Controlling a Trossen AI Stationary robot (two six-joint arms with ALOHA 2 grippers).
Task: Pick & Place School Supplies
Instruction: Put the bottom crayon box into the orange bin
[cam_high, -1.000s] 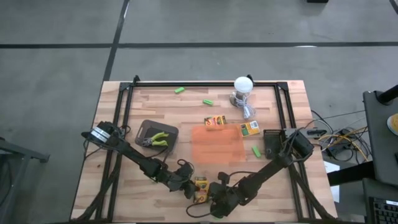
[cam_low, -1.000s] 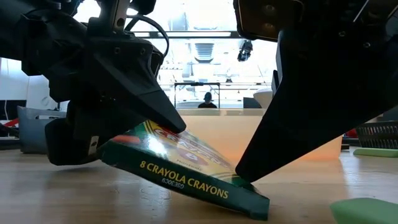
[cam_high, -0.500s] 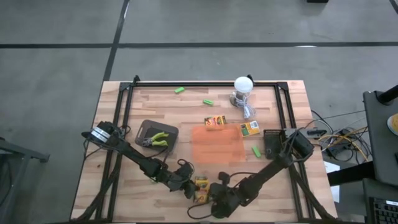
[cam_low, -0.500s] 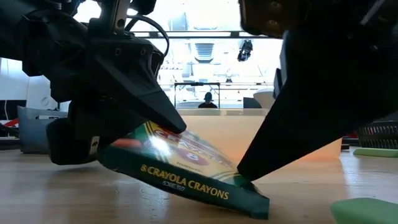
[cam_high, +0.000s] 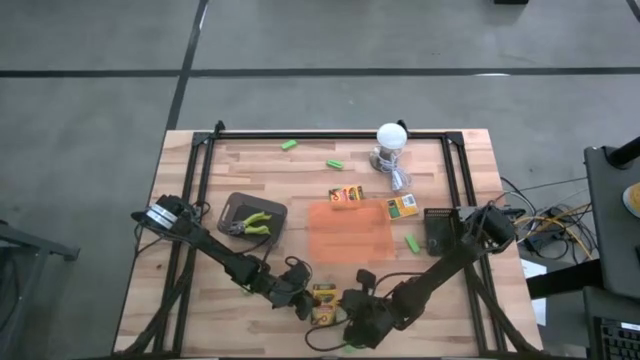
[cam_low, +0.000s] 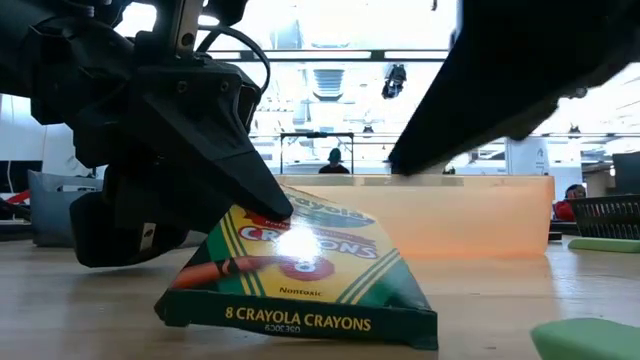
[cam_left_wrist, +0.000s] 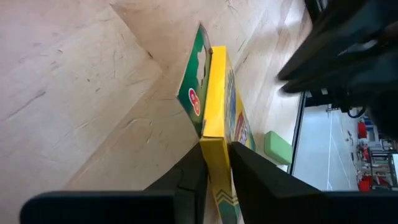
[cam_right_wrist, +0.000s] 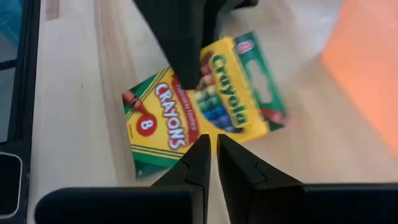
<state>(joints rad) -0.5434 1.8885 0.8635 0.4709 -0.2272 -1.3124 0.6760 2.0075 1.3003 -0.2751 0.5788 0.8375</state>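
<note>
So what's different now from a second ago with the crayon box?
The right gripper, shut, lifted off the yellow-and-green cardboard crayon box, and the box's raised end dropped lower. The left gripper stays clamped on the box's edge. The orange translucent flat tray stayed put.

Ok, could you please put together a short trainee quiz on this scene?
1. True or false: the left arm's fingers pinch the near crayon box.
2. The right arm's fingers are: A) gripping that box, B) shut, clear of it, C) wide open.
3. How many crayon boxes show on the table?
Key: 1 true; 2 B; 3 three.
</note>
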